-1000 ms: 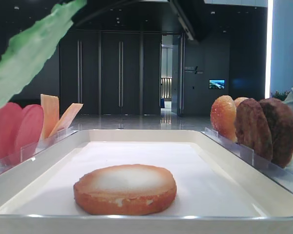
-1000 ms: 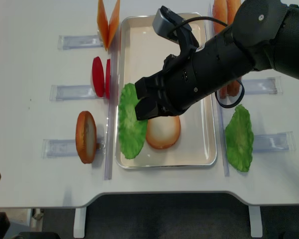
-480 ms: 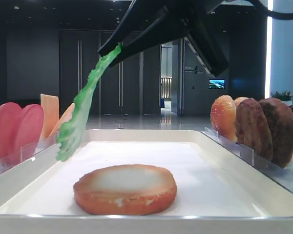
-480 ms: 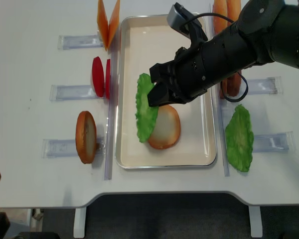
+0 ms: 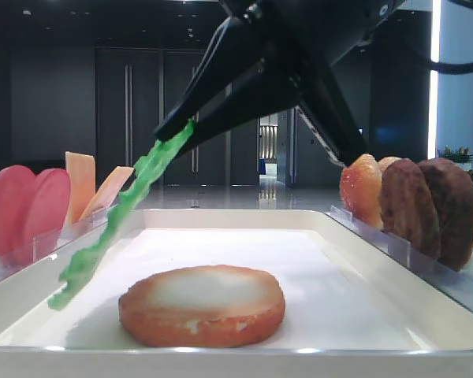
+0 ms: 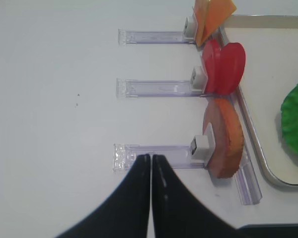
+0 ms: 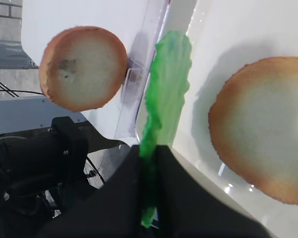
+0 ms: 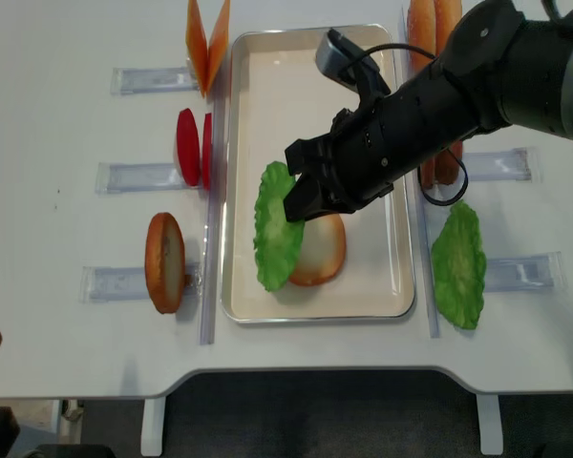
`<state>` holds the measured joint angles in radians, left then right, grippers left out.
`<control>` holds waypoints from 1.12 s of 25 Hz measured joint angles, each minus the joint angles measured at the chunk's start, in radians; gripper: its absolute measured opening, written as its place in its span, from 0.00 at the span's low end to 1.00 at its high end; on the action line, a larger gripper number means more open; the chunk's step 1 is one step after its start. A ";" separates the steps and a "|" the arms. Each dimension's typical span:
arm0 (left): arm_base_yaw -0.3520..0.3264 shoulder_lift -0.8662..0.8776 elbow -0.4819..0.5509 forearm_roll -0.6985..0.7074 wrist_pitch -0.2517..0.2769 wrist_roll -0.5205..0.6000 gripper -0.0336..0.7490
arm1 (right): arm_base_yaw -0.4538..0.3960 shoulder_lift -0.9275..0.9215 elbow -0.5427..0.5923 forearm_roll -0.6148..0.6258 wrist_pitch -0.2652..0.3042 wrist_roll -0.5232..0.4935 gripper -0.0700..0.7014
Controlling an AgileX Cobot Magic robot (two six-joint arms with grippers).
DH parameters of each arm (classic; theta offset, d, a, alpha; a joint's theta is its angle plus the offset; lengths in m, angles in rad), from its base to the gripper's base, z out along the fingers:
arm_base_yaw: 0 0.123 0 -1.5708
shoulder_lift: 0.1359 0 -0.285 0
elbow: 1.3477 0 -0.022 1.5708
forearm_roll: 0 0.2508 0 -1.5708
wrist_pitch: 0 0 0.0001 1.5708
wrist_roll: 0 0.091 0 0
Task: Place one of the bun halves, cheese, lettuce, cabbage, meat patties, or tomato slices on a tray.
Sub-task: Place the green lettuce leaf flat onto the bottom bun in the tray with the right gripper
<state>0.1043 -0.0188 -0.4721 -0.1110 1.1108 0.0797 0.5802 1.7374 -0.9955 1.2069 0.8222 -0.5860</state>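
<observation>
No readable text in view

A wall sign point(image 5: 307, 113) and a lit screen point(image 5: 349, 135) in the dark hall behind are hidden by my arm now, and both are too small to be read where they do show.

Behind my white table point(image 8: 67, 67) stands a dark panelled wall point(image 5: 79, 118) with tall double doors point(image 5: 162, 118) bearing long vertical handles. Right of the doors, a lit corridor opening point(image 5: 270, 150) glows; farther right my arm hides a small bright screen point(image 5: 368, 134). The glossy floor point(image 5: 221, 197) reflects that light.
</observation>
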 joint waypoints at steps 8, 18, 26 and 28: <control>0.000 0.000 0.000 0.000 0.000 0.000 0.04 | 0.000 0.019 0.000 -0.024 -0.003 -0.013 0.14; 0.000 0.000 0.000 0.000 0.000 0.000 0.04 | 0.000 0.020 0.000 -0.203 -0.058 0.085 0.14; 0.000 0.000 0.000 0.000 0.000 0.000 0.04 | 0.000 0.020 0.000 -0.246 -0.077 0.106 0.14; 0.000 0.000 0.000 0.000 0.000 0.000 0.04 | 0.000 0.020 0.000 -0.254 -0.079 0.109 0.14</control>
<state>0.1043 -0.0188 -0.4721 -0.1110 1.1108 0.0797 0.5802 1.7570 -0.9955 0.9527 0.7436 -0.4768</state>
